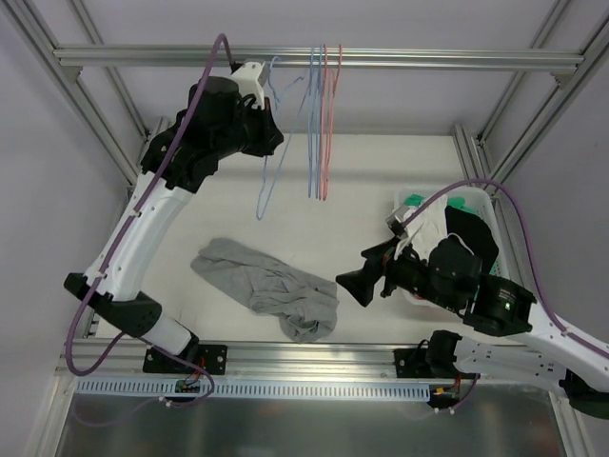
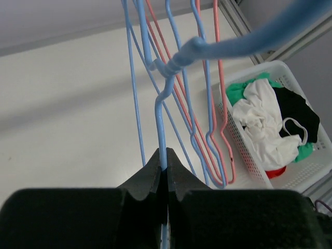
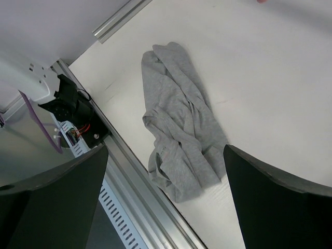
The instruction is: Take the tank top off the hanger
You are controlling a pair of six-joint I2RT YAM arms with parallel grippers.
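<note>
Tank top: the grey tank top (image 1: 266, 286) lies crumpled on the worktop (image 1: 381, 171), near the front edge, with no hanger in it.
Hanger: a light blue wire hanger (image 2: 161, 119) hangs bare from the overhead rail (image 1: 428, 59), beside more blue hangers and a pink hanger (image 2: 218, 104).
Left pincer: the left pincer (image 2: 166, 155) is closed tight on the wire near the neck of the light blue hanger, up near the rail.
Right pincer: the right pincer (image 3: 166, 150) has its jaws spread wide with nothing between them. It hangs to the right of the tank top without touching it.
Task state: judging by how things lie, the garment is already off and the job looks all but done.
Handling: thin jersey, light and limp. It should bunch, drape and slide easily, and a pinch will likely lift only the fold it catches.
Where to grip: a raised ridge of folded cloth or a strap hem, rather than a flat single layer against the worktop.
Nearby: a white laundry basket (image 2: 244, 155) of mixed clothes stands at the right, apart from the tank top.
</note>
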